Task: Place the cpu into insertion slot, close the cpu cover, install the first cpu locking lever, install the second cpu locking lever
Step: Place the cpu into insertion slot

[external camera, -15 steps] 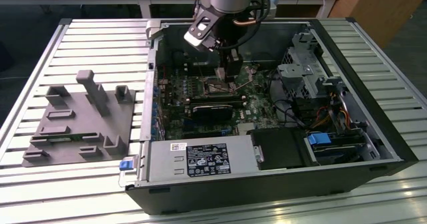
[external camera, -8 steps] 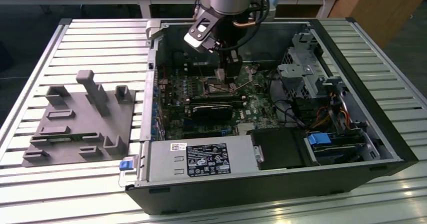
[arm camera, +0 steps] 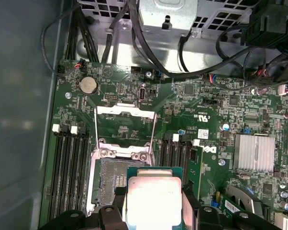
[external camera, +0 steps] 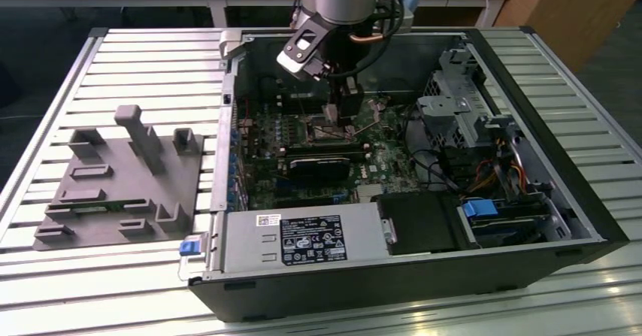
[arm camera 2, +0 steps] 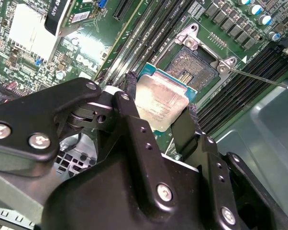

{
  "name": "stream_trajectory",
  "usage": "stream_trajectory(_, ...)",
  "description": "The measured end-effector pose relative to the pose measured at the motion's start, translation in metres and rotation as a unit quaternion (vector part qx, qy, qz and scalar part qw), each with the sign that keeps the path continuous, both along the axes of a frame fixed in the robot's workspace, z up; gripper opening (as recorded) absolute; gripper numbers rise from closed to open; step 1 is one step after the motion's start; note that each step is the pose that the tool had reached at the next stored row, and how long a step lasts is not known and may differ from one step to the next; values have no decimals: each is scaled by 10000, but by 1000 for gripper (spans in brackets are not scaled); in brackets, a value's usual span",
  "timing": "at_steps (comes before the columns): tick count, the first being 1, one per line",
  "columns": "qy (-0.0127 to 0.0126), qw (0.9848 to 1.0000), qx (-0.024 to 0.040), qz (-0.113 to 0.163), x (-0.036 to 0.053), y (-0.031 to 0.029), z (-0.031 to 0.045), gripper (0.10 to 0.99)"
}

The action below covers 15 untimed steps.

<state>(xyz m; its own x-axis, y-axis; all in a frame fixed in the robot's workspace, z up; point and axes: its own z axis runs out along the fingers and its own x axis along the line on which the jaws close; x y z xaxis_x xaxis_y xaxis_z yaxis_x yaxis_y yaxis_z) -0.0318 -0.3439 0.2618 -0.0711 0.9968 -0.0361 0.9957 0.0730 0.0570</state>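
Observation:
My gripper (arm camera 2: pixel 161 106) is shut on the cpu (arm camera 2: pixel 158 98), a small square chip with a dull silver top, its two black fingers (arm camera 2: pixel 131 88) pressing on opposite edges. The cpu (arm camera: pixel 153 199) hangs level just above the board, beside the insertion slot (arm camera: pixel 110 184) and partly over one edge of it. The slot's dark contact field lies bare inside its silvery rim (arm camera 2: pixel 194 64). The cpu cover (arm camera: pixel 126 109) is swung back open past the slot. A thin locking lever (arm camera 2: pixel 259 77) sticks out to the side. In the exterior view my gripper (external camera: pixel 341 114) reaches down into the open computer case.
Long black memory slots (arm camera: pixel 70 167) run on both sides of the socket. A finned heatsink (arm camera: pixel 253 152) and black cables (arm camera: pixel 182 57) lie close by, with the case wall (arm camera: pixel 19 120) on one side. A grey fixture (external camera: pixel 120 178) sits on the slatted table at the exterior view's left.

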Motion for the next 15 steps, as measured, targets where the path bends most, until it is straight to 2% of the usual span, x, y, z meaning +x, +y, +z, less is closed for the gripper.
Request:
stream_trajectory(3, 12, 10000, 0, 0, 0, 20, -15, 541)
stream_trajectory(10, 68, 10000, -1, -7, 0, 76, -53, 541)
stream_trajectory(15, 74, 10000, -4, -21, 0, 157, -90, 541)
